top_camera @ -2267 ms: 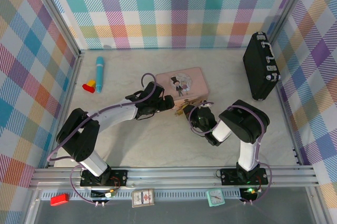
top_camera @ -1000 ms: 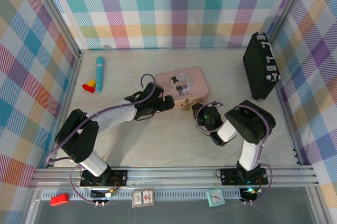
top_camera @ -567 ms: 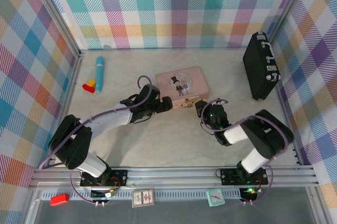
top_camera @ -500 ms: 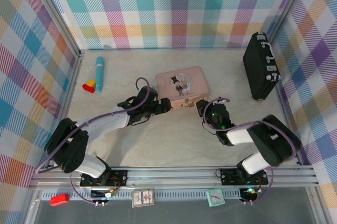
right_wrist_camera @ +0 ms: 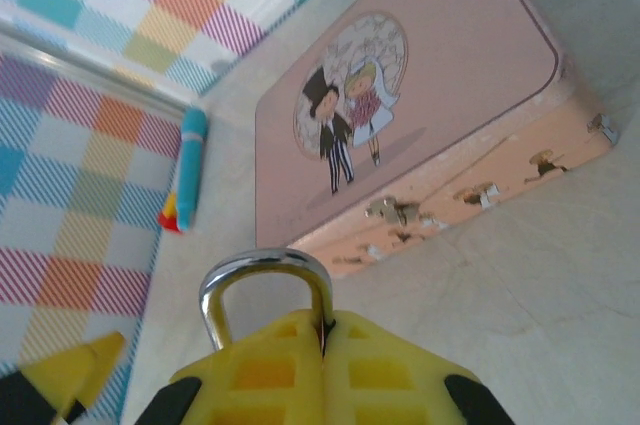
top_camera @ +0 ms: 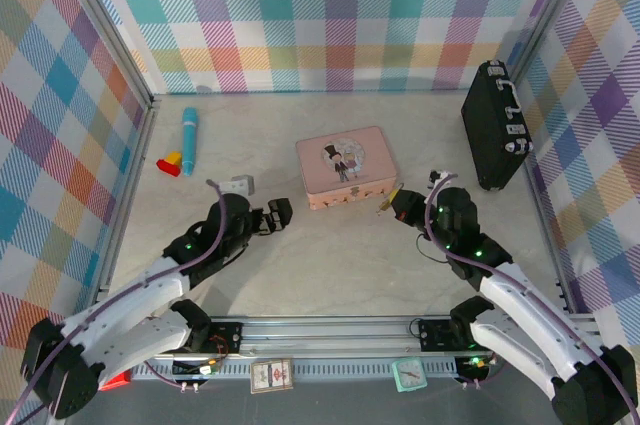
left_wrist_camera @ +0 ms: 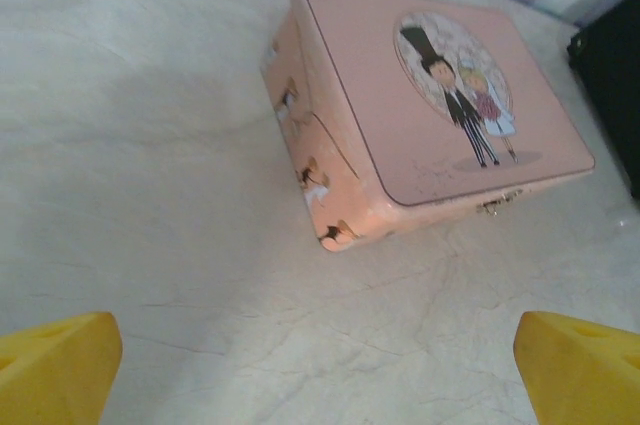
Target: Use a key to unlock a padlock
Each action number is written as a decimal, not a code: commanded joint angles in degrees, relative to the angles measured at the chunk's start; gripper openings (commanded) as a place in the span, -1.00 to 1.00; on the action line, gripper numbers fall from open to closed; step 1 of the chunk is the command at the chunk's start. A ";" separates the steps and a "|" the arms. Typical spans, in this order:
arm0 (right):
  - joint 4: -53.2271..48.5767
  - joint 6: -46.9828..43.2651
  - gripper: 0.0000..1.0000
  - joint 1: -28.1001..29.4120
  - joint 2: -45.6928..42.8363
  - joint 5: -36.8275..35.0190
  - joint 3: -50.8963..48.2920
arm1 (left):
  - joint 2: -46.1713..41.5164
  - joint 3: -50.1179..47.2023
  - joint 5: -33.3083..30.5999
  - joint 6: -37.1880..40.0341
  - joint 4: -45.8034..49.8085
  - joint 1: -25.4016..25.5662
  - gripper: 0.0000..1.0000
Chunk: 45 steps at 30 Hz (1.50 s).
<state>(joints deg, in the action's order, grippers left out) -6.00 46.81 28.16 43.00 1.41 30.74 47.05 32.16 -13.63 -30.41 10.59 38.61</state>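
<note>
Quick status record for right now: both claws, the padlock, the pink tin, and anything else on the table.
left claw: open, empty, over bare table, facing the pink tin
right claw: shut on the padlock, off the tin's front right corner
padlock: body hidden in the grip, silver shackle sticking out; locked or not, cannot tell
pink tin: lid down, latch bare
other: black case far right, blue tube far left
</note>
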 commanded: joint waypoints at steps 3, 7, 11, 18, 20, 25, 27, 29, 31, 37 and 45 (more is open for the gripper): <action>-23.90 -11.59 -1.00 -0.24 -2.34 3.71 8.51 | -11.27 -1.56 -8.45 3.69 11.38 0.33 1.00; -31.66 -13.82 -1.00 -0.21 -2.54 2.80 11.59 | -16.77 -2.59 -9.55 4.55 14.04 0.33 1.00; -40.04 -13.67 -1.00 -0.21 -1.25 -1.36 15.03 | -19.18 -4.46 -7.98 4.67 14.36 0.33 1.00; -44.87 -13.26 -1.00 -0.21 3.87 -4.28 16.41 | -18.39 -6.71 -1.92 5.98 11.31 0.41 1.00; -44.39 -13.15 -1.00 -0.21 6.71 -3.54 16.19 | -18.31 -6.42 -1.10 7.13 11.21 0.41 1.00; -43.59 -13.05 -1.00 -0.21 13.11 -3.78 16.35 | -18.44 -6.39 0.76 8.68 11.43 0.40 1.00; -43.40 -13.33 -1.00 -0.21 15.37 -3.78 16.67 | -18.94 -7.00 0.96 8.60 11.39 0.41 1.00; -43.39 -13.96 -1.00 -0.21 17.73 -3.70 17.00 | -19.48 -7.61 0.81 8.23 11.34 0.41 1.00; -43.31 -14.60 -1.00 -0.21 19.93 -3.80 17.23 | -19.89 -8.02 0.55 8.05 11.32 0.41 1.00; -40.31 -15.06 -1.00 -0.21 23.93 -4.01 16.38 | -19.96 -8.47 -0.21 7.74 11.30 0.41 1.00; -36.47 -15.17 -1.00 -0.14 30.08 -3.17 15.19 | -20.09 -8.30 -0.78 7.49 11.75 0.41 1.00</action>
<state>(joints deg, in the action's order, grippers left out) -44.82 32.25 28.16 71.92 -2.13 46.02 27.62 24.12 -13.61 -23.07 22.41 38.61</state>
